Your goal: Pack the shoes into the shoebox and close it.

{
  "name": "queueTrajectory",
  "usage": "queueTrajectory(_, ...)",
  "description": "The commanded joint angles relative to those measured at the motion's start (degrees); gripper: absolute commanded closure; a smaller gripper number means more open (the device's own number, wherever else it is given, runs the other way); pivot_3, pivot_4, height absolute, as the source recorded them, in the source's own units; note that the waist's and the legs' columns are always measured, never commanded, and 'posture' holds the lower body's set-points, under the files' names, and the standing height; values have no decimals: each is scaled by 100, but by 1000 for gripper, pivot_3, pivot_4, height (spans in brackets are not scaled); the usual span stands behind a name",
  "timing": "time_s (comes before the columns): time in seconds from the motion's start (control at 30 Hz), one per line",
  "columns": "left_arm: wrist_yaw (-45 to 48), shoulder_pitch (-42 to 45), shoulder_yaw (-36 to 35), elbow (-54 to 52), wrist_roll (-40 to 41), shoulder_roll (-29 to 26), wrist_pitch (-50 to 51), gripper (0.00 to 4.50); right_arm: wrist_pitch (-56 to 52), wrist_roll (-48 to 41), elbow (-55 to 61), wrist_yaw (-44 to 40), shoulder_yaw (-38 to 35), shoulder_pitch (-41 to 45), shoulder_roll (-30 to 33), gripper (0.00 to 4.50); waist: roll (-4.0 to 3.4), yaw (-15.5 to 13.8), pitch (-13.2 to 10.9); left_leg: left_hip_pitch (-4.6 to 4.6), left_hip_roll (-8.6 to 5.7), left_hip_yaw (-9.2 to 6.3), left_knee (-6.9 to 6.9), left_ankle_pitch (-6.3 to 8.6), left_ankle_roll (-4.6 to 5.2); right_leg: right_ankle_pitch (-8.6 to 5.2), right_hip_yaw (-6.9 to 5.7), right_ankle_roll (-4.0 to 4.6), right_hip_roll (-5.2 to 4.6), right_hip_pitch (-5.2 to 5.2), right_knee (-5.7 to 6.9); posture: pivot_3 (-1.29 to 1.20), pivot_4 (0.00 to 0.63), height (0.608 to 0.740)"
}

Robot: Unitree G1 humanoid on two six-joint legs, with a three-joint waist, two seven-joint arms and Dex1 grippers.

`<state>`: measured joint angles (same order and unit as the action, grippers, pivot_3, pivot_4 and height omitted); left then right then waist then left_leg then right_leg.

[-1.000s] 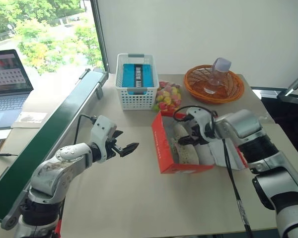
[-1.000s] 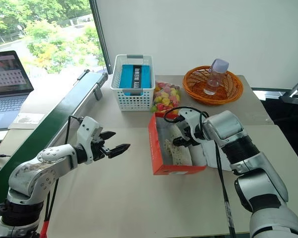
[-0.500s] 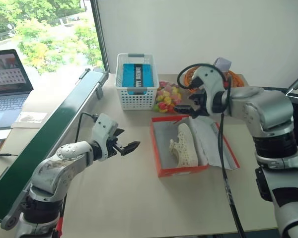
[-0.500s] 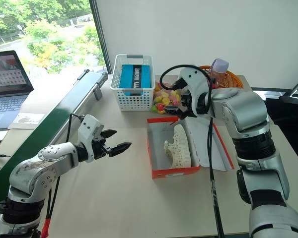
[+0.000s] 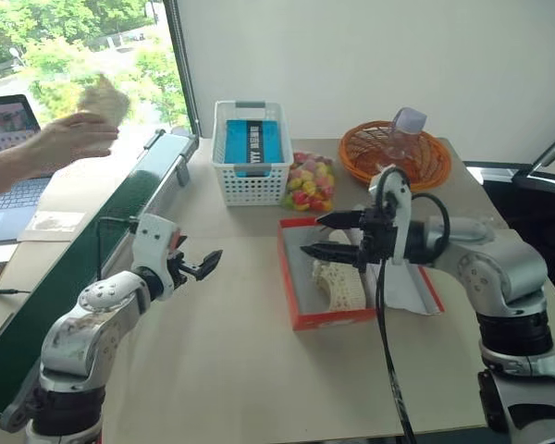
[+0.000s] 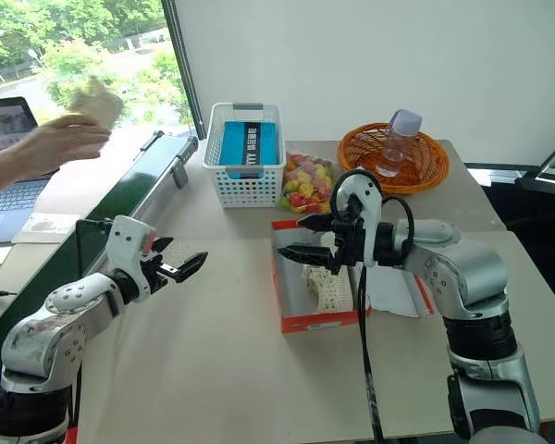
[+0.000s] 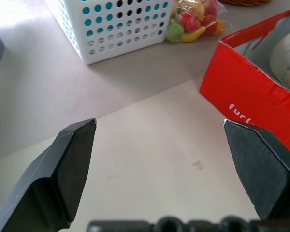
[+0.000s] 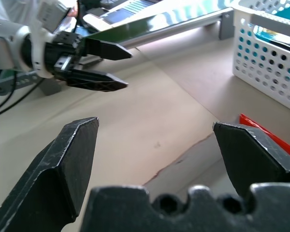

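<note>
Red-orange cardboard, the shoebox lies open on the desk with 1 cream mesh shoe inside, its long axis running front to back along the box. Directly above it hangs the right gripper, jaws spread and empty, pointing toward the robot's left, so the right arm is far nearer. Well off to the left, the left gripper hovers with jaws spread, holding nothing. White print on the box wall reads "furl", cut off.

White letters "furl" on the red outer wall of the shoebox, cut off by a gripper finger, white print on the blue pack in the white lattice basket, too small to read
</note>
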<state>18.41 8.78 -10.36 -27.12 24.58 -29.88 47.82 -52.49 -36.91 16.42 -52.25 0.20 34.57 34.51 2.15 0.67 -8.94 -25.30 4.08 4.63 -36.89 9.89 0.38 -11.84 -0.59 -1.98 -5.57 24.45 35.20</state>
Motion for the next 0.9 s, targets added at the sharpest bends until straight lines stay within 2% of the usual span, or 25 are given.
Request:
queueTrajectory(0.03, -279, -116, -337, -236, -285, 13, -396, 0, 473, 47, 175, -63, -68, 11, 20, 31, 0, -5, 0, 0, 0, -1, 0, 0, 0, 0, -1, 1, 0, 0, 1, 0, 150, 740)
queueTrajectory(0.17, -495, -294, -748, 4, -575, -23, -762, 0, 1177, 605, -103, -293, 556, 30, -43, 31, 0, -2, 0, 1, 0, 1, 0, 0, 0, 0, -1, 1, -1, 0, 0, 0, 150, 740)
queueTrajectory(0.27, -558, -258, -940, 179, -687, -61, -897, 0, 1480, 876, -419, -241, 743, 58, -173, 31, 0, -5, 0, 1, 0, 1, 0, 0, 0, 0, -3, 1, 0, 0, 2, 0, 150, 740)
queueTrajectory(0.37, -634, -83, -1211, 403, -725, -94, -1016, 0, 1773, 1371, -1031, 217, 838, 145, -406, 31, 1, -18, 0, 1, 0, 2, 0, 0, -1, 0, -3, 1, -1, -1, 1, 0, 150, 740)
queueTrajectory(0.63, -410, 186, -1436, 1213, -827, -452, -1382, 0, 1987, 1645, -1372, 375, 736, 163, -597, 31, 0, -55, 0, -1, 0, 4, 2, -1, -3, 0, -5, 1, -1, 2, 2, 0, 150, 740)
queueTrajectory(0.8, -99, 334, -1626, 2177, -946, -996, -1834, 0, 1971, 1672, -1342, 476, 648, 84, -578, 31, 0, -22, 0, 0, 5, 8, 2, -1, -4, -1, -6, 4, 1, 8, 8, 0, 150, 740)
queueTrajectory(0.9, 224, 747, -1499, 2849, -952, -1292, -2103, 0, 1962, 1693, -1288, 519, 652, 0, -580, 31, 0, -30, 0, 0, 6, 9, 3, 0, -6, -1, -7, 5, -1, 8, 7, 0, 150, 740)
